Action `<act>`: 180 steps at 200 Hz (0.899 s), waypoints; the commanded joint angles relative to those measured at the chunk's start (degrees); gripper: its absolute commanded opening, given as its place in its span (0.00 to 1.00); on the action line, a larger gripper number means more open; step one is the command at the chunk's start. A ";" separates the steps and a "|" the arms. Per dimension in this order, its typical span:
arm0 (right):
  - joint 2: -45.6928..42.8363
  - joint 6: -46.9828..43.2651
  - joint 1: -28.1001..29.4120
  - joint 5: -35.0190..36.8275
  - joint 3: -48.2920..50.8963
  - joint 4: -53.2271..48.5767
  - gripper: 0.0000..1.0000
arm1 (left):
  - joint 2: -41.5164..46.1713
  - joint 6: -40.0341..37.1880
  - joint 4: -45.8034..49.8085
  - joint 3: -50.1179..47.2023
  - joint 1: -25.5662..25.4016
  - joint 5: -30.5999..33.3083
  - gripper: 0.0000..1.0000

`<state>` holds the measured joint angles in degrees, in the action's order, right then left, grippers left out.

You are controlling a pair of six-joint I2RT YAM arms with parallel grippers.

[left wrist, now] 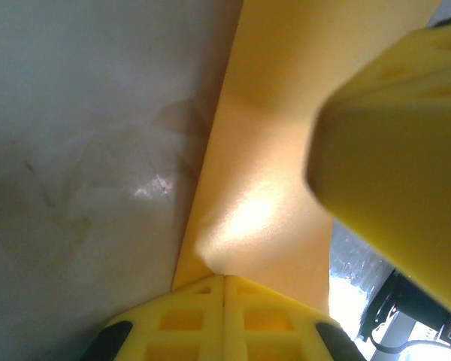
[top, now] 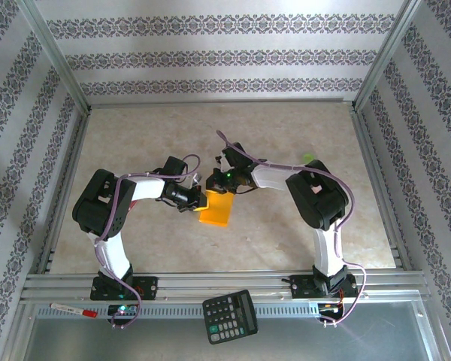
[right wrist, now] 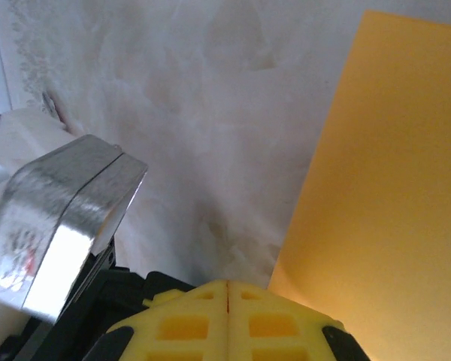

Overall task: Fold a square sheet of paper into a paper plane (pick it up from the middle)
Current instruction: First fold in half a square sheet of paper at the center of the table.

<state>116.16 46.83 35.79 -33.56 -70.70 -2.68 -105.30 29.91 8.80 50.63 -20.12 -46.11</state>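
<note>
Top external: thin orange-yellow square paper sheet [top: 215, 208] centre-frame, between grippers. Left gripper [left wrist: 224, 280] clamped on its edge, puckering it; right gripper [right wrist: 227, 286] closed just beside. Light, floppy, creases easily; pinch mid-sheet gently

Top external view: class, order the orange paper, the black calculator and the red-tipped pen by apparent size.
1. Black calculator, though it may lie nearer the camera.
2. Orange paper, partly hidden.
3. Red-tipped pen, thin.
</note>
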 commanded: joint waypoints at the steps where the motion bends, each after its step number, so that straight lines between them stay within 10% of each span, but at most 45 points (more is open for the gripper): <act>1: 1.56 1.33 1.03 -0.76 -1.99 0.92 0.05 | -2.47 -1.96 8.96 -1.55 0.62 4.98 0.00; 180: 12.00 -3.21 -4.37 4.78 -12.62 -8.27 0.02 | -2.94 -2.70 12.91 -4.01 0.50 7.74 0.00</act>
<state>125.23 45.98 33.71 -33.98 -80.64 -7.70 -105.30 28.86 10.04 50.68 -20.12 -46.00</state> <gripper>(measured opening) 0.045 0.056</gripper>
